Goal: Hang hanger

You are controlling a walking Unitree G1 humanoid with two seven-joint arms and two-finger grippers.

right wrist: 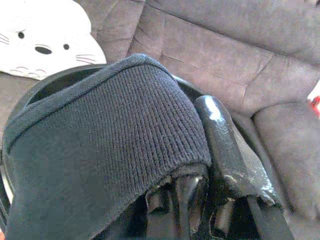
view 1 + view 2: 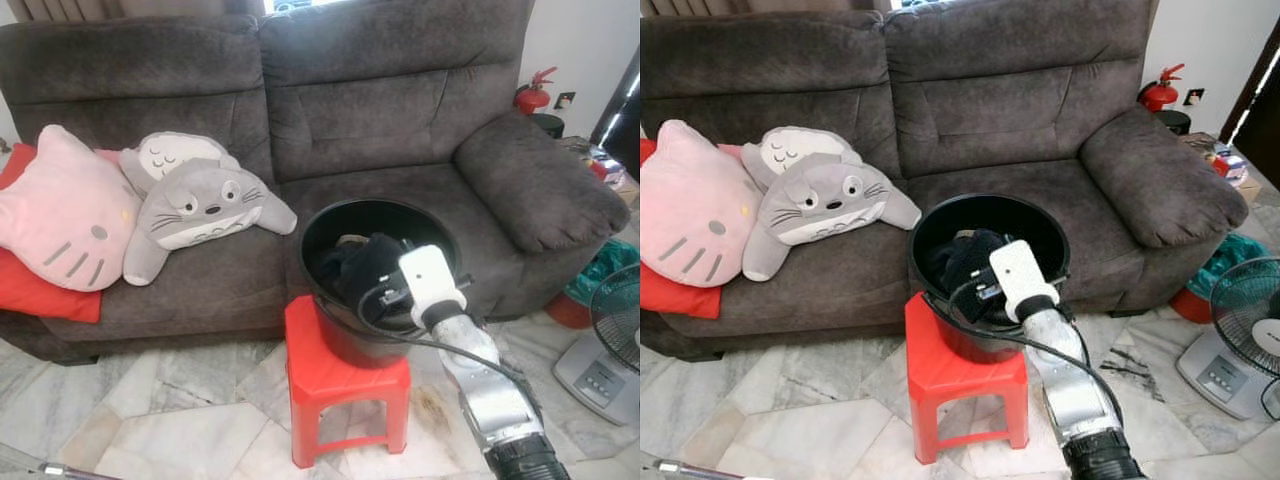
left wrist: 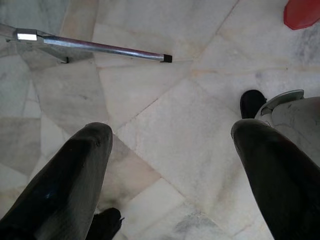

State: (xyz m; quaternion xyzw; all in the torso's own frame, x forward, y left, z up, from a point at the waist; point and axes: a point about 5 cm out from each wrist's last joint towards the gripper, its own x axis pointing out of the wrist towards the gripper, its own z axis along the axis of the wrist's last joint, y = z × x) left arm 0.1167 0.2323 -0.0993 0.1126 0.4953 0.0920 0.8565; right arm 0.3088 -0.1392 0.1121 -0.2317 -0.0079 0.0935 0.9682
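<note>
A dark knit garment (image 2: 362, 266) bulges out of a black bucket (image 2: 326, 225) that stands on a red plastic stool (image 2: 335, 380) before the sofa. My right gripper (image 2: 378, 272) reaches into the bucket from the near side, shut on that garment. In the right wrist view the ribbed cloth (image 1: 115, 135) drapes over one finger and hides it, while the other black finger (image 1: 220, 135) lies bare beside it. My left gripper (image 3: 172, 134) hangs low over the marble floor, open, with nothing between its fingers.
A grey sofa (image 2: 400, 110) carries a pink cat cushion (image 2: 62, 215) and a grey plush (image 2: 200, 205). A metal bar (image 3: 95, 46) lies low on the floor at my left. A fan (image 2: 612, 335) and a red extinguisher (image 2: 533, 95) stand to the right.
</note>
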